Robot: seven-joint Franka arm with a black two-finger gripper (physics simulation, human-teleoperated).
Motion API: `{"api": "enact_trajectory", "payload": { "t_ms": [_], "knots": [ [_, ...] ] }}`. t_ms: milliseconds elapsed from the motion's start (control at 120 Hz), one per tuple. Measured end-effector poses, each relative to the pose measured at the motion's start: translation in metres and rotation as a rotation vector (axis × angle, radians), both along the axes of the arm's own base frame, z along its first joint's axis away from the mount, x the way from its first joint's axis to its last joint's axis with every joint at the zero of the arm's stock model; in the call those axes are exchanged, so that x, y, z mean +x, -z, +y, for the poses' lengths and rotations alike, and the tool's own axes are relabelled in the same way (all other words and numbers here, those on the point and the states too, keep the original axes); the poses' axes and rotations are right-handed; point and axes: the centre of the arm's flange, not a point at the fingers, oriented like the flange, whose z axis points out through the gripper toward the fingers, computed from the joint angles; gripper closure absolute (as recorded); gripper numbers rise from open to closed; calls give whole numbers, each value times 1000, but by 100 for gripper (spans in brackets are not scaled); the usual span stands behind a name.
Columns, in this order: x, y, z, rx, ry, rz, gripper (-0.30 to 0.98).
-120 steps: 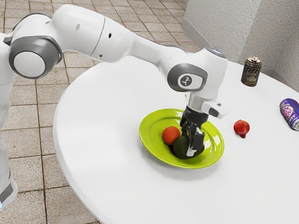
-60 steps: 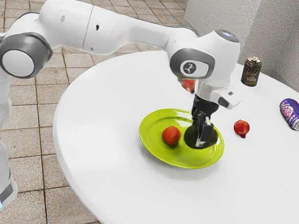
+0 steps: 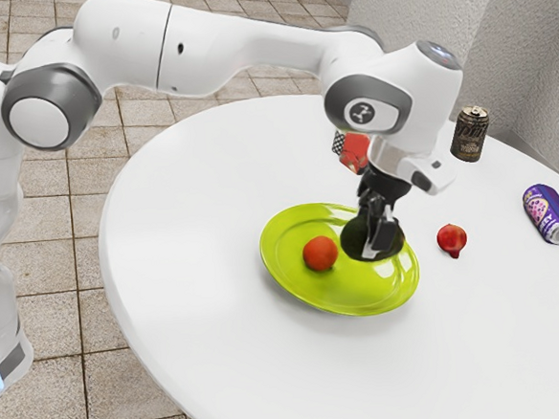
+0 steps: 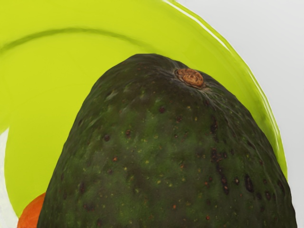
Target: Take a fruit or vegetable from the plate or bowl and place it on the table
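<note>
My gripper (image 3: 379, 241) is shut on a dark green avocado (image 3: 358, 238), holding it above the far-right part of the lime-green plate (image 3: 290, 287) in the exterior view. An orange-red round fruit or vegetable (image 3: 320, 254) rests on the plate, to the exterior view's left of the avocado. In the wrist view the avocado (image 4: 166, 156) looms large with its brown stem end showing, the plate (image 4: 42, 71) behind it and a bit of the orange-red one (image 4: 32, 212) beside it. The table (image 3: 194, 215) is white and round.
A red pomegranate-like item (image 3: 451, 240) lies on the table to the exterior view's right of the plate. Farther off are a purple can (image 3: 550, 214) on its side, a dark upright can (image 3: 470, 134) and a red patterned box (image 3: 354, 150) partly behind the hand.
My hand has risen and moved toward the exterior view's right, with the avocado lifted from the plate. The red box has come into view from behind the arm.
</note>
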Motion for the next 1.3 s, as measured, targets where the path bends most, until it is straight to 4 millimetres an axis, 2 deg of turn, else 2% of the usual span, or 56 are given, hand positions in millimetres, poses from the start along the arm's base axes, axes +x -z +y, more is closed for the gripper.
{"api": "enact_trajectory", "payload": {
  "t_ms": [83,233,417,575,808,975,1150,1225,1300],
  "knots": [
    [-4,-8,6,9,-7,-2,34],
    [-29,-29,54,16,-73,3,34],
    [-52,-33,137,12,-202,30,34],
    [-56,-30,207,16,-314,42,34],
    [-69,-23,289,27,-426,64,34],
    [-80,-20,335,24,-489,74,35],
    [-92,-19,371,22,-542,77,35],
    [-97,-16,383,16,-560,84,17],
    [-101,-15,394,10,-576,88,10]
  ]
}}
